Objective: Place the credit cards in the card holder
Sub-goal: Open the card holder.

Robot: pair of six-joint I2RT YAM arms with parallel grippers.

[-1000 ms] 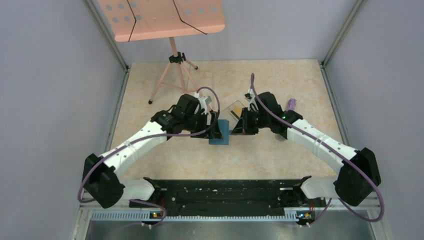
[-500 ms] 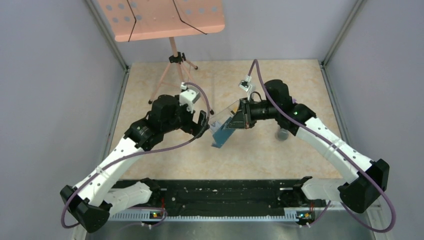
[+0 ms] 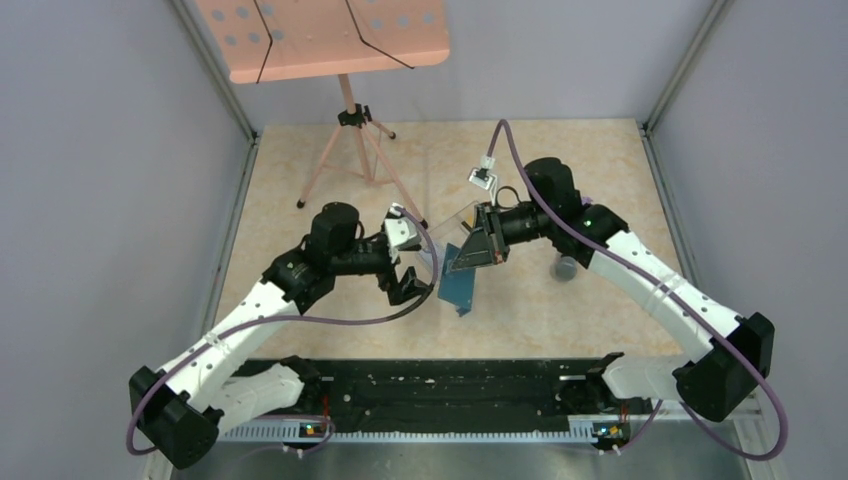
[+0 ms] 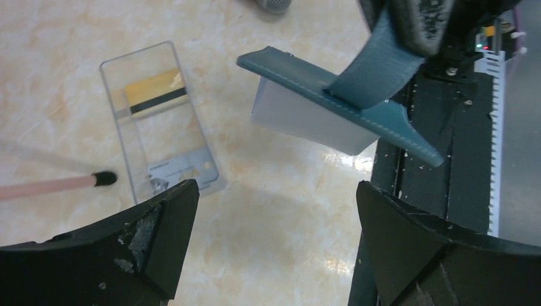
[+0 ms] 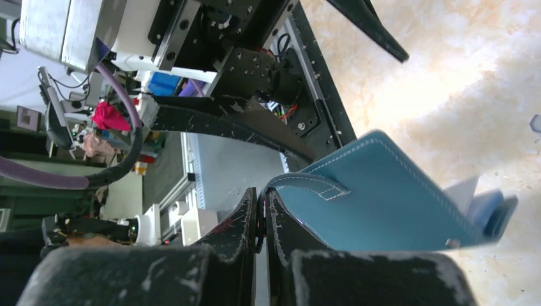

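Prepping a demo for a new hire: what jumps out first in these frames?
The teal card holder hangs in mid-air above the middle of the table, pinched by its closing tab in the shut right gripper. Next to it the left gripper gapes wide open and empty. On the table below lies a clear box with a yellow card and a pale grey card inside it.

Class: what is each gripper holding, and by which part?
The right gripper pinches the card holder by its closing tab, so it hangs in the air. The left gripper is open, holding nothing.
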